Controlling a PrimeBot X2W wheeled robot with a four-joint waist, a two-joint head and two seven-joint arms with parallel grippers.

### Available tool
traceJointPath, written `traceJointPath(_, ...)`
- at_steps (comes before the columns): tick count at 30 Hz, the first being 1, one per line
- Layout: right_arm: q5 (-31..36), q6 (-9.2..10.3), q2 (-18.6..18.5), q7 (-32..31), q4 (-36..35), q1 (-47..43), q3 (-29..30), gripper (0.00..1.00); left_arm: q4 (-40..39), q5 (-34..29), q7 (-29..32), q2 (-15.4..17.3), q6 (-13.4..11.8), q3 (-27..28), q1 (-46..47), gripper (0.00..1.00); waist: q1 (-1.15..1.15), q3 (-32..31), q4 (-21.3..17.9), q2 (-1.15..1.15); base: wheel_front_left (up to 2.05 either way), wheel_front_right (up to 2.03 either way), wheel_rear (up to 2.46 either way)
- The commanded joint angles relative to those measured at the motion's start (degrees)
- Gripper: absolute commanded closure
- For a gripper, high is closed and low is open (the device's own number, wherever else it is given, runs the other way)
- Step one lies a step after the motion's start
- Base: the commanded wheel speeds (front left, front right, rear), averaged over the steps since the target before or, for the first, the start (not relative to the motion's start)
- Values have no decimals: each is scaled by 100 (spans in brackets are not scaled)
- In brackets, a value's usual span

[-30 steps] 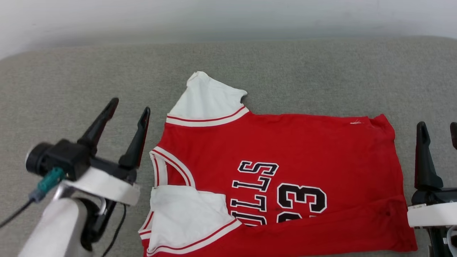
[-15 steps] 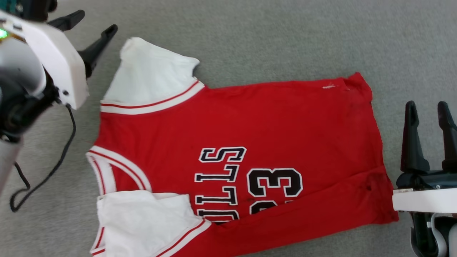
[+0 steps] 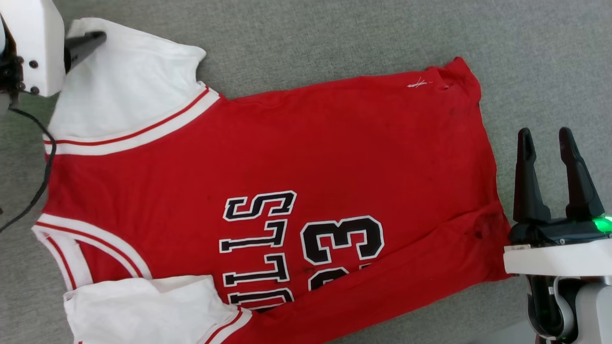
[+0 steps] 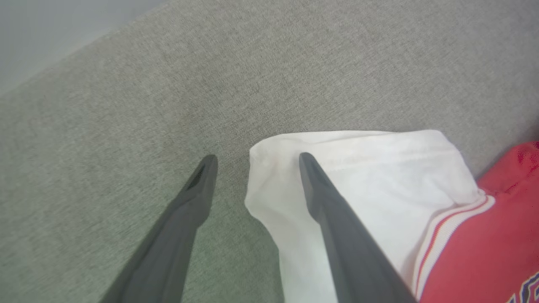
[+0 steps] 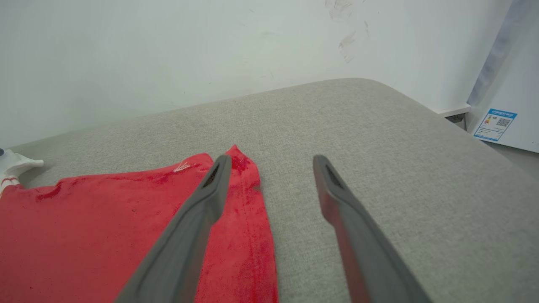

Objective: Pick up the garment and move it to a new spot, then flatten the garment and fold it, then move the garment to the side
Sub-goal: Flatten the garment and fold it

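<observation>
While left pincer (image 4: 254,162) straddles garment (image 3: 334,143) sleeve edge | right pincer (image 3: 545,136) flanks hem

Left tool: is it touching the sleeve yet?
Cannot tell. In the left wrist view the open left tool straddles the sleeve corner with one finger crossing over it, but whether that finger rests on it or hovers is unclear.

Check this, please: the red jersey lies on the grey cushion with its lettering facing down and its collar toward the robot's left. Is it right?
Not quite. The jersey lies with its lettering facing up, as the head view shows. It does lie on the grey cushion, collar toward the robot's left.
</observation>
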State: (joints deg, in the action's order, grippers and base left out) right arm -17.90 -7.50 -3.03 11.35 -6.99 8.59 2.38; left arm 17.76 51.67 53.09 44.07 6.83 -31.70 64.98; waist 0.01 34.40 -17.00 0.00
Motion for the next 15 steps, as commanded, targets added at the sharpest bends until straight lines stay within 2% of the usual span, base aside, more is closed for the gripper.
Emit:
traceJointPath(1,6,3,23,65,43,133,-19,0,64,-42,103,57,0,-59,92,0,-1,109,-73,0,0,0,0)
traceJointPath(7,-46,3,24,145,172,254,-97,0,351,-160,309,123,5,-310,-39,0,-1,216,-87,0,0,0,0)
traceJointPath(8,-35,3,24,144,195,259,-107,0,377,-130,317,108,10,-335,-70,74,-1,220,-77,0,0,0,0)
traceJointPath(9,-16,3,24,152,216,258,-108,0,391,-99,290,85,13,-340,-92,100,-1,217,-63,0,0,0,0)
traceJointPath(15,179,3,6,36,246,340,-55,0,314,-134,-415,-74,44,-234,-80,100,-1,7,114,0,0,0,0)
